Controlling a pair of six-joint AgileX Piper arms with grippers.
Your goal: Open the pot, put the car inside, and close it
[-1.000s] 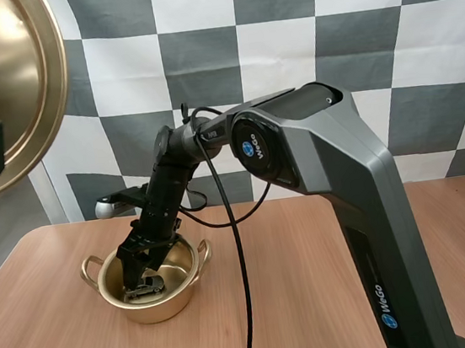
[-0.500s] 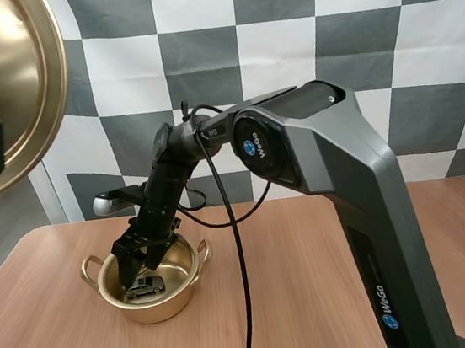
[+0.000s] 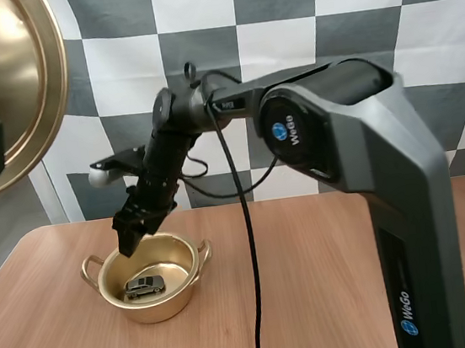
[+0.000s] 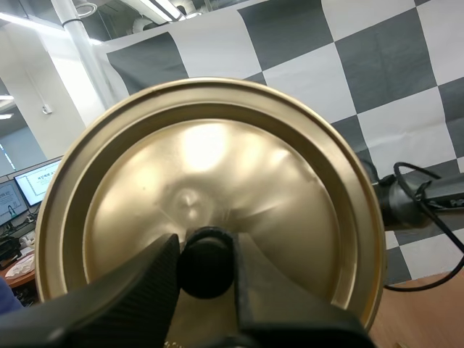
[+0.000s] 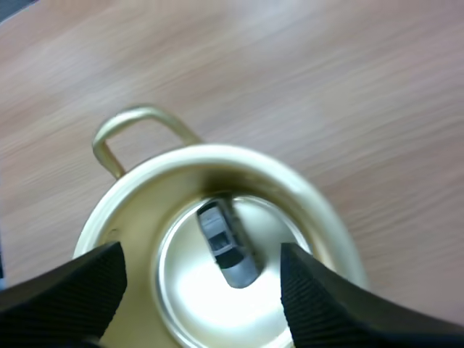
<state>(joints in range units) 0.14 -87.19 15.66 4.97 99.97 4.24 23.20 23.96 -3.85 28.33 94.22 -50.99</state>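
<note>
Wood-grain table (image 3: pixel 330 281) carries the open pot (image 3: pixel 160 312) near its left side, and the car (image 3: pixel 144 285) lies on the pot's floor, so I judge the loading step done. My right pincer (image 3: pixel 127 238) hangs just above the pot's rim with its 2 fingers spread wide and nothing between them. From its wrist view the car sits directly below, in the gap and touching neither finger. My left pincer (image 4: pixel 206 254) is clamped on the black knob (image 4: pixel 206 264) of the lid (image 4: pixel 217 159), holding it high and tilted on edge, well apart from the pot. I judge that this leaves the opening free for the right arm. What is left, I reckon, is clearing the right arm away and lowering the lid onto the pot.
</note>
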